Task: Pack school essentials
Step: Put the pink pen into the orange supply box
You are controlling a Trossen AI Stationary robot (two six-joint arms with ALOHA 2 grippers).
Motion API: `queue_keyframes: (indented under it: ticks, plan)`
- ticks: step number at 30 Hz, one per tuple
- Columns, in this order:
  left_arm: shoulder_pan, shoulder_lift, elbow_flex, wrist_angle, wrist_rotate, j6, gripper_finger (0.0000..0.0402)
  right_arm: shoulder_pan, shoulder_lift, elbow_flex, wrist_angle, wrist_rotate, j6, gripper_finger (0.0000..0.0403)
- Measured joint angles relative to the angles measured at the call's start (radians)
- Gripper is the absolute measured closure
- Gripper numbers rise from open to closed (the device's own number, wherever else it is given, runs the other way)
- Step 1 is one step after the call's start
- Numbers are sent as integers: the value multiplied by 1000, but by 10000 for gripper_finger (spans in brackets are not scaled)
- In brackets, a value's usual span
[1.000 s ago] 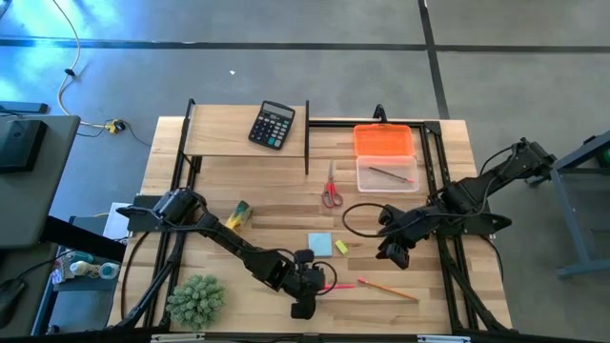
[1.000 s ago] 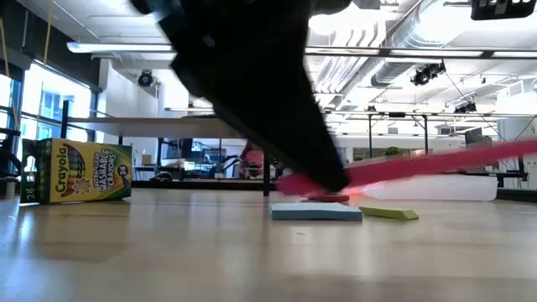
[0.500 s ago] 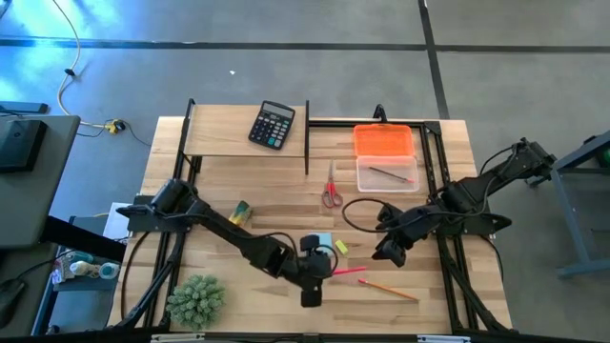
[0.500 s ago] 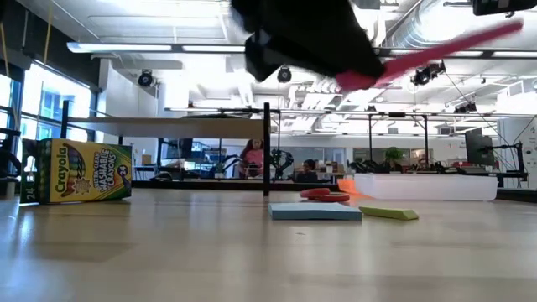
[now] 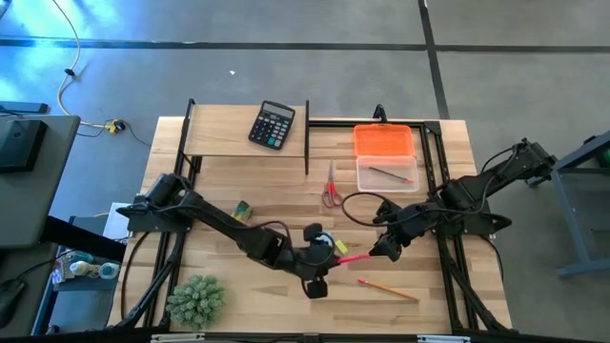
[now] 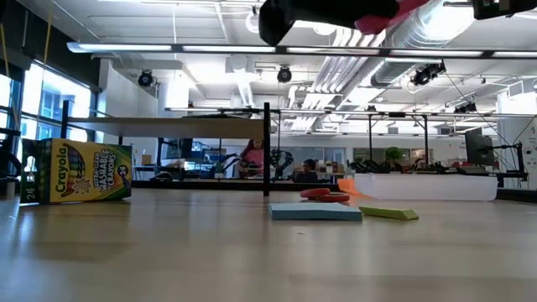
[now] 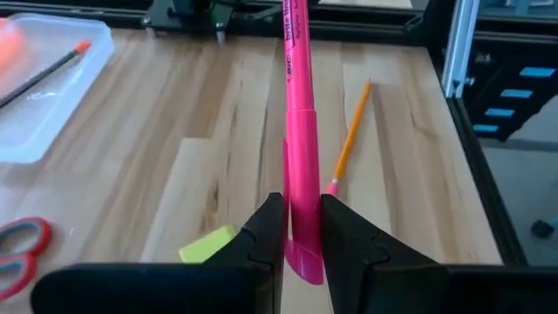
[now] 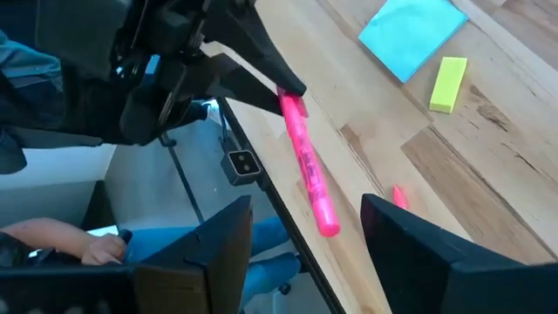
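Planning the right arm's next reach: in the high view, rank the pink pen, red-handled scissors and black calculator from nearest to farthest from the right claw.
1. pink pen: right beside the right claw, held out by the left claw.
2. red-handled scissors: mid-table, near the clear box.
3. black calculator: far back on the raised shelf.

Black calculator (image 5: 273,125) lies on the table's far raised shelf. Spiky green plant (image 5: 195,299) stands at the near left corner. Crayola crayon box (image 6: 75,171) rests upright at left.
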Motion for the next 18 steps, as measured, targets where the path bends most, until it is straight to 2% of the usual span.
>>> queue_keyframes:
  ticks: [4,11,18]
  plan:
    - [1,-3,0,23,-14,21,358,0,0,0,-1,26,0,199]
    - [1,-4,0,32,-73,29,357,0,0,0,-3,16,41,199]
    - [1,-4,0,42,-84,30,357,0,0,0,-3,15,70,199]
